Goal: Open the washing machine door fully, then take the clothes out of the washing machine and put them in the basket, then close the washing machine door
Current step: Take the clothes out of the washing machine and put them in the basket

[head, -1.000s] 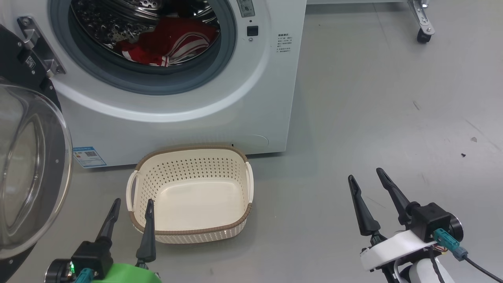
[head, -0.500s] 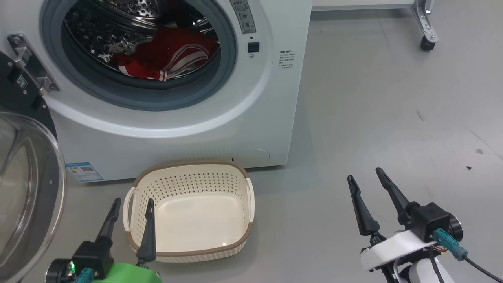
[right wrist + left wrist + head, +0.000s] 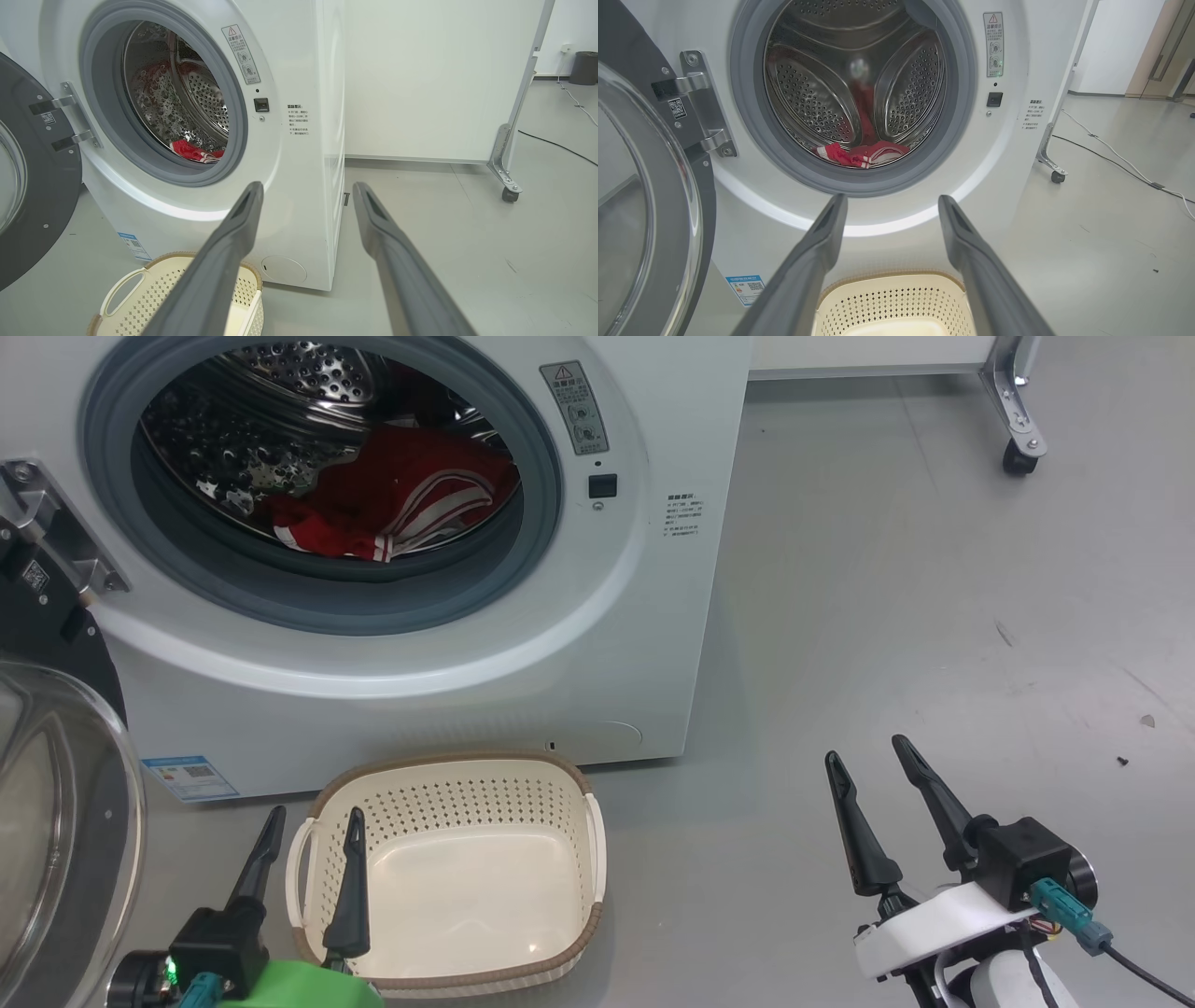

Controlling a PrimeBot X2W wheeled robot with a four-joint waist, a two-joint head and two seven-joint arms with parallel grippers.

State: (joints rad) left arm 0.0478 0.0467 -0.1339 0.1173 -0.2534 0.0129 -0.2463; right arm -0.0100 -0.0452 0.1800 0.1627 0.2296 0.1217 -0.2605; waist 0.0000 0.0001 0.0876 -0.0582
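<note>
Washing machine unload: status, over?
Both open, empty: left gripper, right gripper. The washing machine door stands open; clothes inside washing machine; basket empty. Nothing seen in the way.

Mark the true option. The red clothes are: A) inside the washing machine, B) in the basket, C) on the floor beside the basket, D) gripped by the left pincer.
A: the clothes lie inside the washing machine, past its open doorway, and the basket in front of it stands empty.
</note>
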